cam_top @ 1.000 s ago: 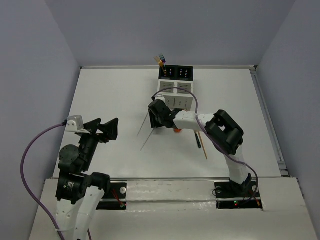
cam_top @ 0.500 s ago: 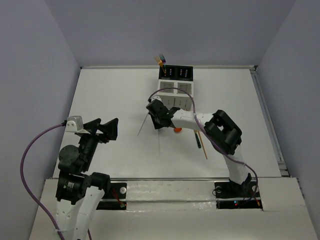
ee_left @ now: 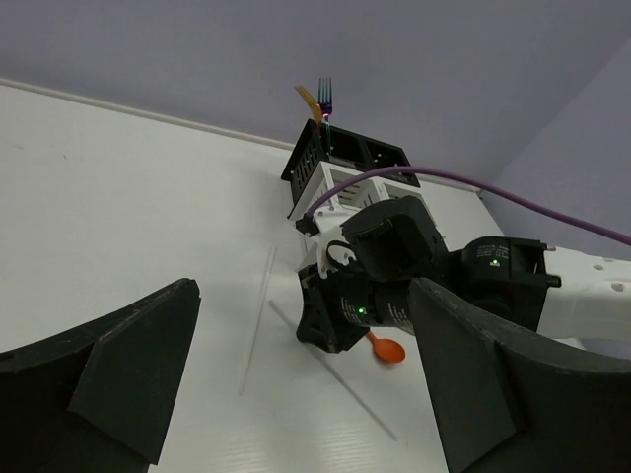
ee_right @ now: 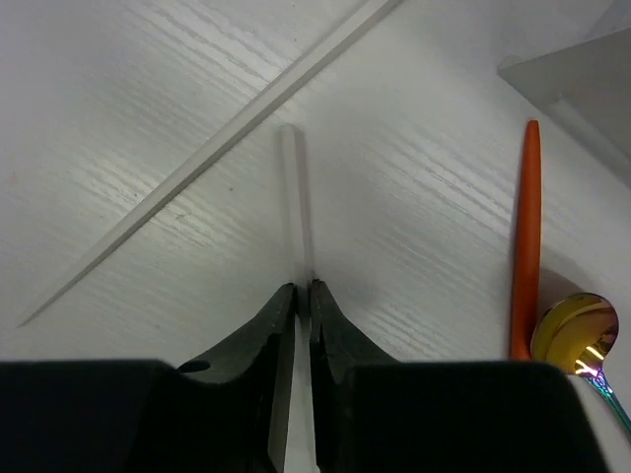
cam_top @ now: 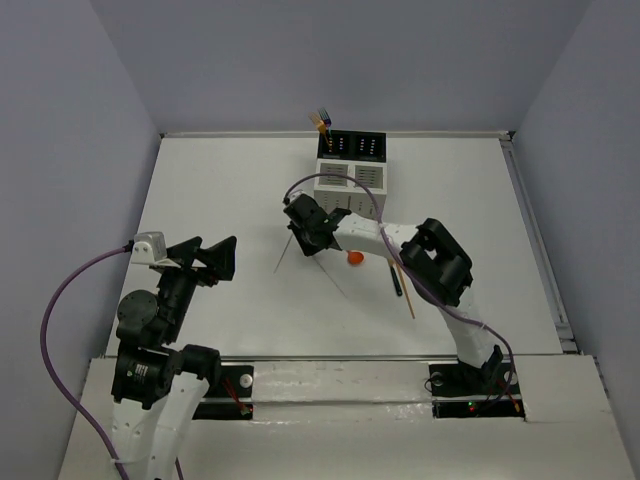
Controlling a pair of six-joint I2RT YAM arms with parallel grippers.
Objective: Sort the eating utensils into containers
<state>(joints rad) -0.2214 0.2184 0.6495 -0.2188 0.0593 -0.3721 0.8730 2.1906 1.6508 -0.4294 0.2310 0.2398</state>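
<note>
My right gripper (cam_top: 303,226) is low over the table in front of the containers (cam_top: 350,178), shut on a thin white stick (ee_right: 296,197) that trails away towards the near right (cam_top: 338,283). A second white stick (cam_top: 285,251) lies just to its left. Beside the gripper lie an orange spoon (cam_top: 354,257) and an iridescent spoon (ee_right: 577,330). A black stick (cam_top: 395,280) and a wooden stick (cam_top: 408,292) lie further right. A fork and an orange utensil (cam_top: 321,120) stand in the back left black compartment. My left gripper (cam_top: 205,258) hovers open at the near left, holding nothing.
The purple cable (cam_top: 340,182) arcs over the right arm near the caddy. A raised rail (cam_top: 535,240) runs along the table's right edge. In the left wrist view the right arm (ee_left: 493,281) fills the space beyond the orange spoon (ee_left: 389,348).
The right gripper has closed on one white stick and shifted left and further back. The held stick has swung from pointing near left to pointing near right. The left arm has not moved.
</note>
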